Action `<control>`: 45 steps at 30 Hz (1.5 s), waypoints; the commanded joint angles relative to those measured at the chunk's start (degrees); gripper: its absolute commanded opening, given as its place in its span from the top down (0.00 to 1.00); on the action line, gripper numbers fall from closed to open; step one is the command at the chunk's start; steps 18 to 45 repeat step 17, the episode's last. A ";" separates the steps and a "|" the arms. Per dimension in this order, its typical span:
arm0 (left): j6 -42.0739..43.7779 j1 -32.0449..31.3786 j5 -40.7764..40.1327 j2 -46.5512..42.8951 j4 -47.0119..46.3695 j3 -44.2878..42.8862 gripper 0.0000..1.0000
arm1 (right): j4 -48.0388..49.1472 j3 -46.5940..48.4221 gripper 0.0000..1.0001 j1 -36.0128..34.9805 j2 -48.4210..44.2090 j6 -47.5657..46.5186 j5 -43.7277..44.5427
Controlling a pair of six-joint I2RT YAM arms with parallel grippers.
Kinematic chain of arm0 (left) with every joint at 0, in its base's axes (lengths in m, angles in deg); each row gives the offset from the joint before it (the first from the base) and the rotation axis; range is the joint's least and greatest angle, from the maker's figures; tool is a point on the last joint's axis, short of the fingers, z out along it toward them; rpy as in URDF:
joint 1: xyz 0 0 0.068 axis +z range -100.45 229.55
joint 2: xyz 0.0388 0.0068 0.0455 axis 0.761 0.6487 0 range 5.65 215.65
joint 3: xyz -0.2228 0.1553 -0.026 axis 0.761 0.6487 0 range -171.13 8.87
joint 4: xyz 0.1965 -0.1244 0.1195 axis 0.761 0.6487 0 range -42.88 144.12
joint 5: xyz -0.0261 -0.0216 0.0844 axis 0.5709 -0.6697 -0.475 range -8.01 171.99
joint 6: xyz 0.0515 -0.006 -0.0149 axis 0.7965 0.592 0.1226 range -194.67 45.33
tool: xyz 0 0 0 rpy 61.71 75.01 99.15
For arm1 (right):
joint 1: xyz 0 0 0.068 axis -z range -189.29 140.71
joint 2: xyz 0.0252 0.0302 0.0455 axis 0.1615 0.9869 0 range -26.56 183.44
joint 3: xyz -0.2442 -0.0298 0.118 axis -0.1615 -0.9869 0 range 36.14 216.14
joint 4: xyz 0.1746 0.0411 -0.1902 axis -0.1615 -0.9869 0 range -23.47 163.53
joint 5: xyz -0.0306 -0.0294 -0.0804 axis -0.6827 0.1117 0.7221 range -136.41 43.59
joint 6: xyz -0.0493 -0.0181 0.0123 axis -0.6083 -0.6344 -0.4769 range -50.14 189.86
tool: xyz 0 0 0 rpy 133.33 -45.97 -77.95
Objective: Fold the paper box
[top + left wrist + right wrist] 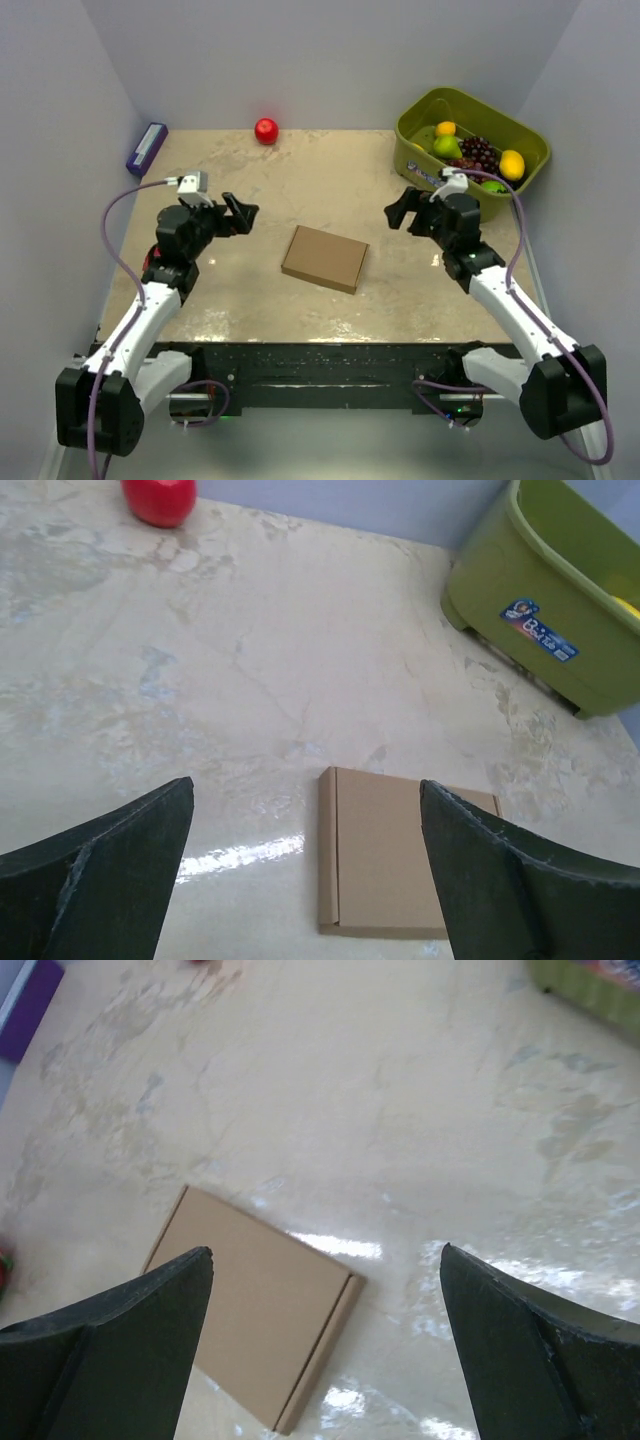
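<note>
The left gripper [240, 212] hangs above the tabletop to the left of the box, its two dark fingers [120, 870] spread wide with nothing between them. The right gripper [398, 210] is posed the same way to the right of the box, its jaws just as wide and holding nothing. Both are well apart from the box. Between them the plain brown cardboard paper box [325, 258] lies flat and closed on the beige marble-patterned table [320, 180], turned slightly askew, touching neither arm. In the left wrist view a narrow folded strip runs along its left edge [400, 865]. In the right wrist view a similar strip shows along one side, and the corners sit flush on the surface [250, 1300]. Bare tabletop shows on all four sides of the box. Beyond the box, near the back wall, sits a round red apple [266, 131]. Far right of the box stands an olive-green plastic bin [410, 140] holding fruit, and far left of it a purple rectangular pack [147, 148] lies by the side wall.
</note>
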 commanded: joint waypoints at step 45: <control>6.45 3.19 -2.58 -9.73 13.59 -8.97 0.00 | -4.44 1.95 0.01 12.81 -9.59 -2.12 -8.56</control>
